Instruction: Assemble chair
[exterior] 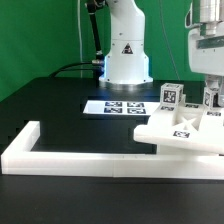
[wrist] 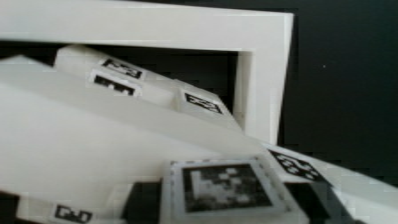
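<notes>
The chair's white tagged parts lie grouped at the exterior view's right. A flat slab rests against the border rail, and an upright tagged block stands behind it. My gripper comes down over this group from above. In the wrist view it is shut on a white tagged chair block, with a dark finger on either side. Beyond the block a wide white slab and several more tagged faces show. The held block's lower end is hidden.
A long low white border rail runs along the front and turns back at the exterior view's left; its corner shows in the wrist view. The marker board lies before the robot base. A green backdrop stands behind.
</notes>
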Robot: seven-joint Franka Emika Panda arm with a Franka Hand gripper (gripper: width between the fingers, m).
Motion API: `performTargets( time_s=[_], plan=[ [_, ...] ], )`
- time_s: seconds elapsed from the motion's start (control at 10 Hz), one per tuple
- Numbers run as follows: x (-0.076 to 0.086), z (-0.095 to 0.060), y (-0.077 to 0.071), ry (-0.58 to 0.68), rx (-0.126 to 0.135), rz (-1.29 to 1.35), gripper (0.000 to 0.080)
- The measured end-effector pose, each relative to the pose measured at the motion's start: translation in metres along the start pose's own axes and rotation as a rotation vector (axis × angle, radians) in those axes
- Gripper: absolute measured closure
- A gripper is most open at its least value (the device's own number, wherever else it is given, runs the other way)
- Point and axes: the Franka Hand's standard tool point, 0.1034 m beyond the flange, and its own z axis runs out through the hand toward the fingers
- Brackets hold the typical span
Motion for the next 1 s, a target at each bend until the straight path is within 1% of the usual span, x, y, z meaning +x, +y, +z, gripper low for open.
performTargets(
  time_s=[0.1, 0.2, 0.3, 0.4, 0.5, 0.6, 0.8, 1.0],
  plan=[
    [0.0001, 0.0001, 0.0001, 0.000, 0.000, -0.025, 0.0422],
    [0.0001, 0.0002, 0.0001, 0.001, 0.000, -0.057, 0.0275],
    [0.0004, 0.0001, 0.0002, 0.002, -0.001, -0.124, 0.0275],
    [0.0007, -0.0002, 0.0001, 0.005, -0.002, -0.237, 0.0177],
    [0.0006, -0.0007, -0.0002, 0.004, -0.001, -0.351, 0.0155],
    [0.0005, -0.0011, -0.0004, 0.004, 0.000, -0.424, 0.0151],
    [0.0040, -0.0021, -0.0019, 0.009, -0.001, -0.689, 0.0150],
    [0.0063, -0.0029, -0.0028, 0.015, -0.003, -0.891, 0.0150]
  ],
)
